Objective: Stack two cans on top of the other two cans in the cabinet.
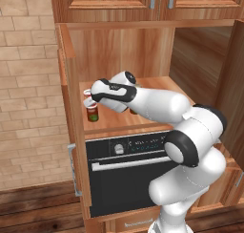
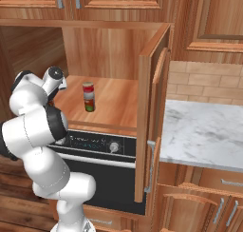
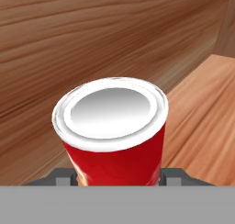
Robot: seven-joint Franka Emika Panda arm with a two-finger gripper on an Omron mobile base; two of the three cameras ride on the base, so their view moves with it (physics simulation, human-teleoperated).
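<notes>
My gripper (image 1: pixel 89 100) reaches to the far left of the cabinet niche (image 1: pixel 114 50), shut on a red-and-white can (image 1: pixel 87 93). That can hangs directly over a dark red-and-green can (image 1: pixel 92 114) on the shelf (image 1: pixel 114 120); whether they touch I cannot tell. In the hand view the held can (image 3: pixel 114 140) shows its silver top between the gripper (image 3: pixel 117 178) tips, with the niche's side wall behind. Further right, another red-and-white can (image 2: pixel 88 90) sits stacked on the second dark can (image 2: pixel 89 105). In the left base view my arm mostly covers this stack.
A black built-in oven (image 1: pixel 128 179) sits under the shelf. The cabinet's open doors (image 2: pixel 152 107) stand out on both sides. Panelled upper doors (image 1: pixel 109 0) hang above. A marble counter (image 2: pixel 204 131) lies to the right.
</notes>
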